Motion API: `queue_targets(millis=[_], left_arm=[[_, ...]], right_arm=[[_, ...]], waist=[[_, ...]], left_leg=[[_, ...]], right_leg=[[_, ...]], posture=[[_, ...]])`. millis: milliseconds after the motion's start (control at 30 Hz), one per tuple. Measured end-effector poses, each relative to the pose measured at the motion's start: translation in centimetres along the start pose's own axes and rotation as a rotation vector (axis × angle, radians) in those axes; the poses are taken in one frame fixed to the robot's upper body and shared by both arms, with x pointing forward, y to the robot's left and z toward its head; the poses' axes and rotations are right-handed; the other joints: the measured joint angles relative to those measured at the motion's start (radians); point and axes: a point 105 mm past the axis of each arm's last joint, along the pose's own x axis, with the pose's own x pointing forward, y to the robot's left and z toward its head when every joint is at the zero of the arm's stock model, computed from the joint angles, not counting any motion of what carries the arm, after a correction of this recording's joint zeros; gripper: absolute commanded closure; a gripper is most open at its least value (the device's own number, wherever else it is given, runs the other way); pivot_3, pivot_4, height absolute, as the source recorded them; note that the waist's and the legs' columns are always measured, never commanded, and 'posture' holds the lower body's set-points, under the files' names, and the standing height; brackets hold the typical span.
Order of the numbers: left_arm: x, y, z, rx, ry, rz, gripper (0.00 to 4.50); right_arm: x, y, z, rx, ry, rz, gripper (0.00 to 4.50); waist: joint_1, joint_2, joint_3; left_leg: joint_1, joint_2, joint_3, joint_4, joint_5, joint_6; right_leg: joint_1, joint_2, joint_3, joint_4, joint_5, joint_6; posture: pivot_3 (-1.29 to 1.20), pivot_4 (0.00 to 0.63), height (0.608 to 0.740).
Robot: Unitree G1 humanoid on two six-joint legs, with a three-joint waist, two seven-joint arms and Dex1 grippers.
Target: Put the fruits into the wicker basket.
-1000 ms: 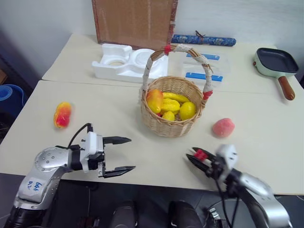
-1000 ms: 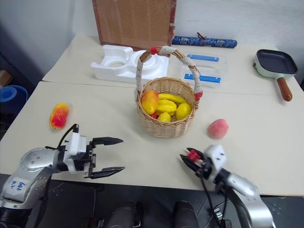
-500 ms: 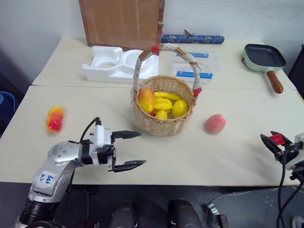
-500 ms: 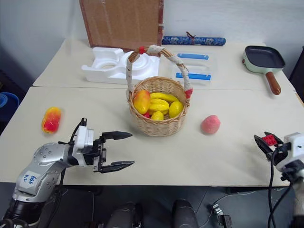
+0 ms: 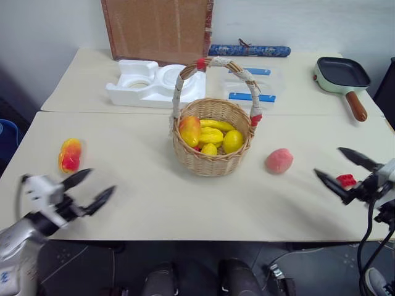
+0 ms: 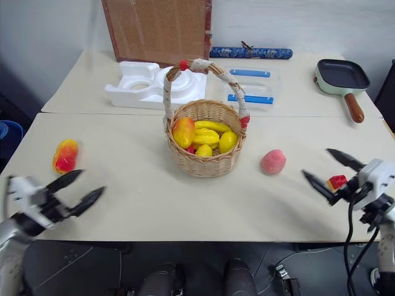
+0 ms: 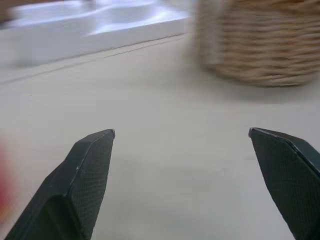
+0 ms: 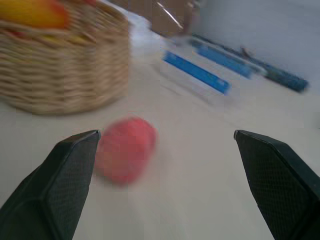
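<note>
At the far left of the near table [image 5: 154, 197] lies the mango [image 5: 70, 154], oval, yellow-orange with a red end, near the table's left edge. Just in front of it the left gripper [image 5: 89, 188] reaches in low and about level, its two black fingers spread wide with nothing between them. The left wrist view adds a close look at the bare tabletop between those fingers, with the basket's woven wall beyond.

The wicker basket [image 5: 213, 161] stands in the middle of the table, round and tan, its tall handle wrapped in white cord with red bands; yellow and orange fruit already lie inside.

To its right, apart from it, the peach [image 5: 279, 160] sits on the table, round and pink. The right wrist view shows it just past one finger.

The right gripper [image 5: 345, 168] points in from the right edge, fingers wide, a small red brick [image 5: 346, 180] beside them.
</note>
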Motion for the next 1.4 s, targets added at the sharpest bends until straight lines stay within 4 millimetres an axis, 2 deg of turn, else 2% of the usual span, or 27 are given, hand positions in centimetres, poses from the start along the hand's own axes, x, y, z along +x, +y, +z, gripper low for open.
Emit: queue_targets(millis=[100,167,233,300,367,500,633,700,767,867,967,1100,1133,1233,1300,1333,1400], left_arm=[[-4.3,3.6,-1.6,-0.052,0.028,0.278,0.00],[-6.8,5.2,-2.9,-0.086,0.059,0.410,0.00],[-8.1,6.3,-3.7,-0.121,0.073,0.497,0.00],[-8.3,7.3,-3.6,-0.163,0.064,0.568,0.00],[-7.1,8.2,-2.5,-0.203,0.038,0.577,0.00],[-2.5,8.9,1.4,-0.201,0.032,0.466,0.00],[3.3,9.0,3.8,-0.240,0.159,0.367,0.00],[5.2,9.3,4.6,-0.262,0.223,0.333,0.00],[6.6,9.5,4.4,-0.274,0.306,0.311,0.00],[7.9,9.3,2.5,-0.287,0.437,0.287,0.00],[8.3,9.0,0.5,-0.291,0.539,0.264,0.64],[8.5,9.1,0.9,-0.256,0.538,0.219,1.86],[8.6,9.0,1.2,-0.245,0.525,0.194,2.28],[10.2,6.8,3.9,-0.169,0.424,0.032,2.78],[11.9,1.6,8.3,-0.065,0.261,-0.262,2.80],[12.0,-0.1,9.4,-0.037,0.221,-0.362,2.80],[11.1,-5.7,12.1,0.046,0.111,-0.690,2.81]], right_arm=[[1.5,4.2,0.6,0.094,-0.063,0.167,0.04],[2.2,6.8,0.5,0.129,-0.082,0.278,0.04],[3.3,8.6,1.0,0.135,-0.139,0.333,0.04],[4.8,10.1,1.7,0.133,-0.202,0.381,0.04],[5.9,11.1,2.6,0.113,-0.244,0.417,0.04],[6.8,11.4,3.4,0.086,-0.268,0.418,0.04],[7.3,11.5,3.3,0.084,-0.262,0.414,0.04],[7.6,11.7,3.4,0.083,-0.266,0.416,0.04],[7.8,12.0,3.3,0.093,-0.266,0.420,0.04],[8.1,12.0,3.3,0.094,-0.267,0.408,0.04],[8.2,11.9,3.4,0.096,-0.264,0.391,0.00],[8.1,11.8,3.6,0.094,-0.265,0.368,0.00],[8.0,11.8,3.7,0.094,-0.265,0.362,0.00],[7.7,11.6,4.1,0.082,-0.273,0.343,0.00],[7.3,11.0,4.3,0.070,-0.270,0.300,0.00],[7.1,10.8,4.4,0.065,-0.269,0.288,0.00],[6.4,10.2,4.3,0.056,-0.247,0.236,0.00]], waist=[[0.002,-0.001,-0.001],[0.009,-0.001,-0.001],[0.015,-0.003,-0.002],[0.023,-0.004,-0.002],[0.031,-0.005,-0.003],[0.041,-0.008,-0.005],[0.041,-0.008,-0.005],[0.035,-0.008,-0.005],[0.022,-0.007,-0.004],[0.007,-0.007,-0.004],[0.000,-0.008,-0.004],[0.001,-0.008,-0.004],[0.003,-0.008,-0.004],[0.009,-0.009,-0.003],[0.026,-0.010,-0.003],[0.028,-0.009,-0.003],[0.029,-0.009,-0.003]], left_leg=[[0.000,-0.001,0.000,0.000,-0.002,0.002],[0.000,-0.002,0.000,0.001,-0.004,0.003],[0.000,-0.002,0.000,0.001,-0.004,0.003],[0.000,-0.002,-0.001,0.001,-0.004,0.002],[0.000,-0.002,-0.002,0.002,-0.004,0.002],[0.000,-0.003,-0.002,0.002,-0.005,0.001],[-0.001,-0.007,-0.001,0.001,-0.005,0.001],[-0.001,-0.008,-0.001,0.001,-0.005,0.000],[0.000,-0.008,0.003,0.001,-0.004,0.000],[-0.001,-0.007,0.005,0.001,-0.004,0.000],[-0.001,-0.007,0.007,0.001,-0.004,-0.001],[-0.001,-0.006,0.007,0.002,-0.004,-0.001],[-0.001,-0.006,0.008,0.002,-0.004,-0.001],[-0.003,-0.006,0.007,0.003,-0.004,-0.001],[-0.003,-0.007,0.006,0.005,-0.004,0.000],[-0.004,-0.007,0.006,0.005,-0.004,0.000],[-0.003,-0.007,0.007,0.004,-0.004,0.000]], right_leg=[[0.000,-0.002,0.000,0.000,0.000,0.000],[0.000,-0.003,0.000,0.000,0.000,0.000],[0.000,-0.003,0.000,0.000,0.000,0.000],[0.000,-0.003,0.000,0.000,0.000,-0.001],[0.000,-0.004,-0.001,0.001,0.001,-0.001],[0.000,-0.003,-0.001,0.001,0.001,-0.002],[-0.001,-0.002,-0.002,0.003,0.001,-0.001],[-0.001,-0.001,-0.002,0.005,0.001,-0.001],[-0.003,-0.001,-0.002,0.007,0.001,-0.001],[-0.006,-0.001,-0.002,0.009,0.001,-0.001],[-0.008,0.000,-0.002,0.010,0.001,-0.001],[-0.008,0.000,-0.002,0.010,0.001,-0.001],[-0.008,0.000,-0.002,0.010,0.001,-0.001],[-0.009,0.000,-0.001,0.010,0.001,-0.001],[-0.008,-0.001,-0.001,0.010,0.001,-0.001],[-0.008,-0.001,0.000,0.010,0.001,-0.001],[-0.008,-0.002,0.000,0.010,0.001,-0.001]], posture=[[0.00,0.150,0.740],[0.00,0.150,0.740],[0.00,0.150,0.740],[0.00,0.150,0.740],[0.00,0.150,0.740],[0.00,0.150,0.740],[0.00,0.150,0.740],[0.00,0.150,0.740],[0.00,0.150,0.740],[0.00,0.150,0.740],[0.00,0.150,0.740],[0.00,0.150,0.740],[0.00,0.150,0.740],[0.00,0.150,0.740],[0.00,0.150,0.740],[0.00,0.150,0.740],[0.00,0.150,0.740]])
